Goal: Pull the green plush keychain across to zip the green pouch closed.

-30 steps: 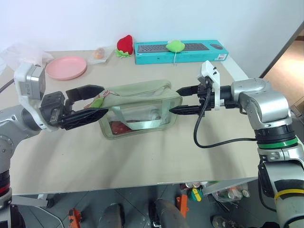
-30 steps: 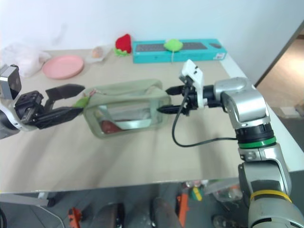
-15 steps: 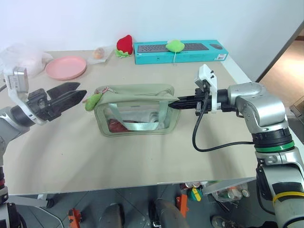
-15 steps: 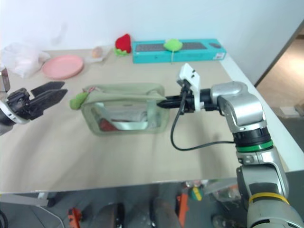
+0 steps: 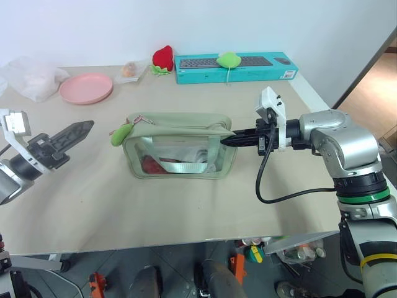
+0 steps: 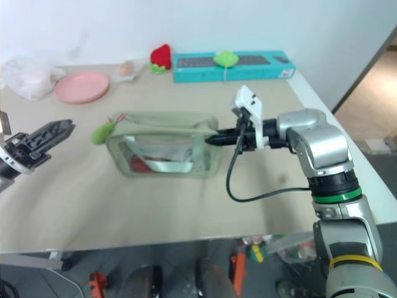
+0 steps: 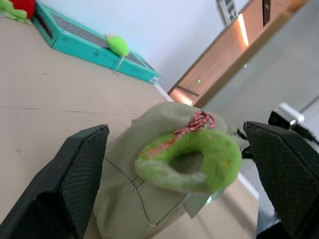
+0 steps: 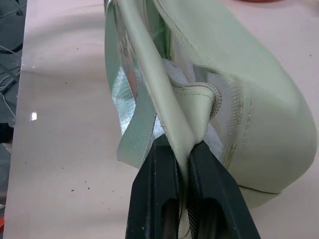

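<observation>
The green pouch point(image 5: 179, 146) sits in the middle of the table point(image 5: 186, 205), its long side running left to right, the zipper along the top. The right gripper point(image 5: 231, 139) has its two black fingers pinched tight on a fold of fabric at the pouch's right end — the right wrist view shows the strap or seam tab squeezed between them. That end looks anchored.

The green plush keychain point(image 5: 120, 133) hangs off the pouch's left end, just beside the top corner, on its red-and-white cord. The left gripper point(image 5: 73, 133) stands apart from it, further left of the pouch, fingers spread wide and holding nothing. In the left wrist view the keychain point(image 7: 192, 160) lies straight ahead between the two fingers point(image 7: 79, 174), curled like a pod, with the pouch behind it.

So the left arm is the nearer one, and the keychain lies directly along its pointing line, toward the pouch. The pull would then have to run along the pouch's long axis, from the left end toward the right gripper (whether the zipper is open along its whole length is hard to tell from here).

Beyond the pouch lies a teal keyboard box point(image 5: 236, 67) — its print is too small to read.
</observation>
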Controlling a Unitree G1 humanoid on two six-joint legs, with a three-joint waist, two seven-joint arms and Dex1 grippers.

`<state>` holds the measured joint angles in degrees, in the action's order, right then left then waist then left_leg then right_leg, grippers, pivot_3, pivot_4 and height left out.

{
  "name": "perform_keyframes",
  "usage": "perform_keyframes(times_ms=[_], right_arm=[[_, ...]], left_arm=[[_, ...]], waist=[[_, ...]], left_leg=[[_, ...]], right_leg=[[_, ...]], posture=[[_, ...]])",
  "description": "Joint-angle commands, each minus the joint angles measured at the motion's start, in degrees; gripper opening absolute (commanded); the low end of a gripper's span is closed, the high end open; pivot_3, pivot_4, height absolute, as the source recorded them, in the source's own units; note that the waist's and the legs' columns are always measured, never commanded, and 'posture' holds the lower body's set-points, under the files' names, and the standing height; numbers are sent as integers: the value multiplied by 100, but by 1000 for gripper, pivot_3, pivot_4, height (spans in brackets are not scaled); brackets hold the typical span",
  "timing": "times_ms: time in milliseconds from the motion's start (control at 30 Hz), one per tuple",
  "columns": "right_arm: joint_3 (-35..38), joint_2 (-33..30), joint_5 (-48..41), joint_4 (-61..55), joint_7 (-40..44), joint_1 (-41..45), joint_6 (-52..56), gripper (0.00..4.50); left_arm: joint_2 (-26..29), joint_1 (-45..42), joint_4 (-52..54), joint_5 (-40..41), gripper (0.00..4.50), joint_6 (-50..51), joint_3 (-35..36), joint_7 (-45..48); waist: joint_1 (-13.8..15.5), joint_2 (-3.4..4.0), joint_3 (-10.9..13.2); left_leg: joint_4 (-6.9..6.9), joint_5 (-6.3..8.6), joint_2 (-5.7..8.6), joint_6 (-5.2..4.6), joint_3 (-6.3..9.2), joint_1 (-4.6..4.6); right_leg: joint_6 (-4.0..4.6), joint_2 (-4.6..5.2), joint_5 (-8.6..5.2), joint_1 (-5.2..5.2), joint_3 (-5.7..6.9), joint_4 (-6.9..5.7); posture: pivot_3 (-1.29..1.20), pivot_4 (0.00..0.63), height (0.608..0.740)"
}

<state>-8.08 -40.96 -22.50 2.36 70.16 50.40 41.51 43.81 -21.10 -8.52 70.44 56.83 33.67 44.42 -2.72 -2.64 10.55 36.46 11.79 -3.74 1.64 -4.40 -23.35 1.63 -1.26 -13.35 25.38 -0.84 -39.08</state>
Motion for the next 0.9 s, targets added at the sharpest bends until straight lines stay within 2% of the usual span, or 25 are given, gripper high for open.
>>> perform_keyframes(times_ms=[33,167,333,733,900], right_arm=[[182,-28,-149,-237,-9,52,0,0],[184,-36,-192,-286,-47,40,39,0],[212,-39,-230,-314,-101,8,64,0],[252,-33,-342,-434,-201,-65,147,0],[268,-26,-362,-486,-226,-99,184,0]], left_arm=[[-146,-1,112,336,3954,251,170,-287],[-334,262,400,297,2666,383,11,-387],[-590,272,449,429,2666,485,4,-581],[-783,139,549,465,2666,518,-180,-665],[-978,-110,553,770,2666,573,-215,-834]], waist=[[1,0,0],[-5,0,0],[2,-1,-1],[0,-1,-1],[6,-2,-1]], left_leg=[[1,0,0,0,1,-1],[1,0,0,1,-3,1],[1,-2,2,3,1,0],[1,-2,6,5,1,1],[4,-3,6,6,2,0]], right_leg=[[0,0,0,0,0,0],[0,0,1,0,-5,0],[2,-2,1,0,0,0],[3,-8,2,-1,-3,-1],[2,-7,3,-2,-2,-1]], posture=[[0,150,740],[0,150,740],[0,150,740],[0,150,740],[0,150,740]])
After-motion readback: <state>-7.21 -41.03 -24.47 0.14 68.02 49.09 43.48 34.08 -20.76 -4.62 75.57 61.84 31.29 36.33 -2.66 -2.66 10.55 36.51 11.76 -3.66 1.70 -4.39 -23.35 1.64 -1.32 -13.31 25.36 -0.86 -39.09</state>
